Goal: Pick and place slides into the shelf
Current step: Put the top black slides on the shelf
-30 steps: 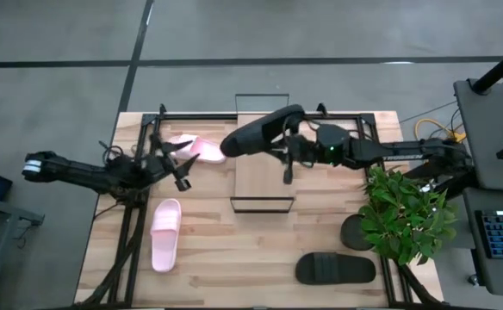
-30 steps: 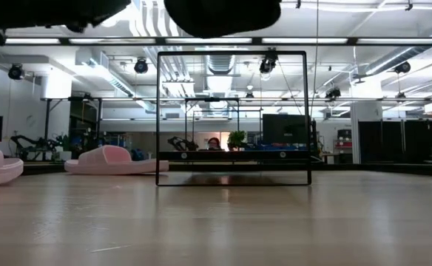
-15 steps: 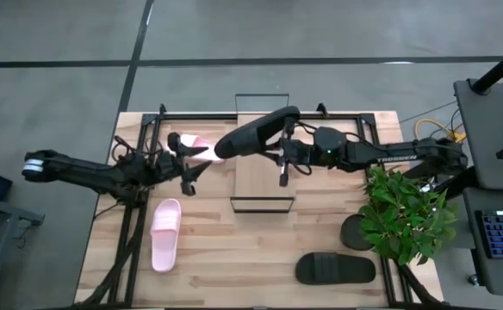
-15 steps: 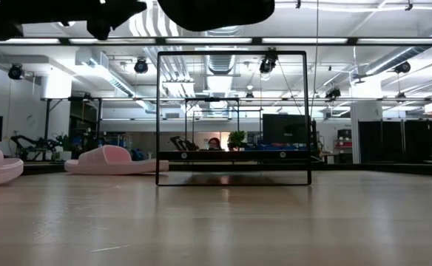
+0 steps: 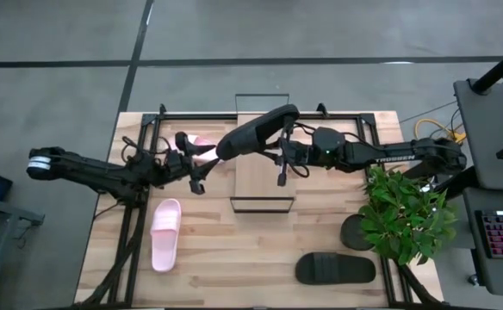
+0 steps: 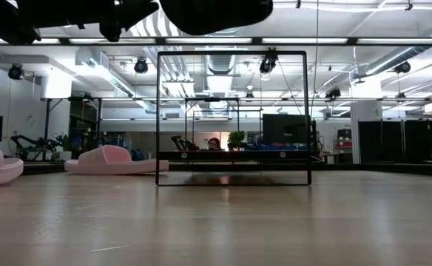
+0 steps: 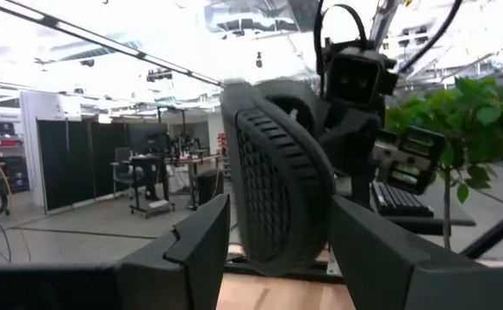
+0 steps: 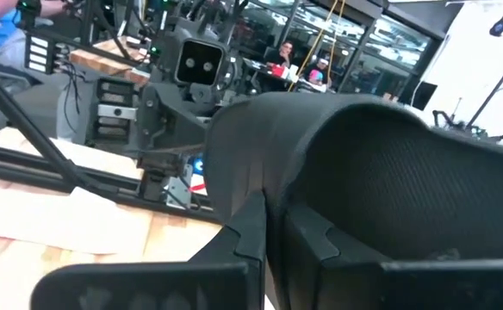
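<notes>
A black slide (image 5: pixel 256 133) hangs in the air over the shelf (image 5: pixel 262 182), a light-wood panel in a thin black wire frame. My right gripper (image 5: pixel 284 148) is shut on it. My left gripper (image 5: pixel 201 170) is open at the slide's left end; in the left wrist view its fingers (image 7: pixel 201 241) stand on either side of the ribbed sole (image 7: pixel 277 194), and I cannot tell if they touch. One pink slide (image 5: pixel 198 143) lies flat beneath my left gripper, partly hidden. Another pink slide (image 5: pixel 165 232) and a second black slide (image 5: pixel 336 269) lie flat on the table. My right gripper pinches a thin edge of the black slide (image 8: pixel 269 202), beside its broad strap (image 8: pixel 389 164), between its two fingers. It comes level from the table's right side. The slide is lifted clear above the shelf and lies slanted, its far end toward my left gripper.
A potted green plant (image 5: pixel 406 215) stands at the table's right. The black table frame's bars (image 5: pixel 131 224) run along the left and far edges. Bare wood lies in the middle near part of the table (image 5: pixel 243 258).
My left gripper has risen and gone toward the table's right edge, up to the left end of the held black slide, and now covers more of the pink slide below. My right gripper has shifted the black slide slightly toward the left.
</notes>
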Available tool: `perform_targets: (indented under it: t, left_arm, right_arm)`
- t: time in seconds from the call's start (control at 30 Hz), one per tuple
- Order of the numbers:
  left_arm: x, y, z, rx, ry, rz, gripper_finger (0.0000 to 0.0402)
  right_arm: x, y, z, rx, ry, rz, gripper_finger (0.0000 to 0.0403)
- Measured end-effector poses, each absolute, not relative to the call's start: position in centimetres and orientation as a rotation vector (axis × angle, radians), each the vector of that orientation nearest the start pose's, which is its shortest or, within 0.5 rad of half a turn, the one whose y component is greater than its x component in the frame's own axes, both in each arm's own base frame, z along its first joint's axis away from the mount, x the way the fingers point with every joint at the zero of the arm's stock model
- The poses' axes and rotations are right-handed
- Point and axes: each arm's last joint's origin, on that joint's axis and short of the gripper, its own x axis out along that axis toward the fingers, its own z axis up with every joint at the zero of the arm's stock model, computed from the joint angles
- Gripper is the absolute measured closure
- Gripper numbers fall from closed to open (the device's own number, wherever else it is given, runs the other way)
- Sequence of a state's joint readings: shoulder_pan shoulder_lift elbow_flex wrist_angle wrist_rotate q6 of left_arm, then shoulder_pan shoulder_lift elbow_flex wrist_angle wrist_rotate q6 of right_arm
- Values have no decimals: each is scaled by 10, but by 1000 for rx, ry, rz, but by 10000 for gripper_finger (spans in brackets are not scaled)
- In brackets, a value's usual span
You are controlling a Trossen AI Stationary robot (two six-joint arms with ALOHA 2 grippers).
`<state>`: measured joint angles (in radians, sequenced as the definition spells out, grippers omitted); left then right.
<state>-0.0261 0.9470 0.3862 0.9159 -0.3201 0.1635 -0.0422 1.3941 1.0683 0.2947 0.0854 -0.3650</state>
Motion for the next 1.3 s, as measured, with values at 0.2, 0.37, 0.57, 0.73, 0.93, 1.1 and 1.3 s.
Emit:
perform_targets:
  t: [0.2, 0.37, 0.57, 0.73, 0.93, 1.1, 1.3]
  left_arm:
    - [195, 4, 273, 98, -334, 318, 221]
    - [193, 4, 274, 97, -342, 319, 221]
    - [193, 4, 273, 101, -322, 314, 221]
    - [191, 4, 273, 102, -316, 307, 221]
    - [188, 2, 277, 107, -341, 264, 221]
    - [188, 2, 276, 109, -331, 260, 221]
    - [190, 3, 275, 109, -317, 273, 221]
  right_arm:
    - [321, -17, 339, -385, 55, -124, 390]
    - [321, -17, 339, -402, 59, -139, 390]
    - [319, -18, 340, -412, 64, -142, 390]
    - [318, -18, 341, -419, 67, -141, 390]
    - [318, -20, 339, -416, 87, -147, 390]
    - [317, -20, 341, -420, 81, -150, 390]
    - [317, -20, 341, -418, 79, -150, 390]
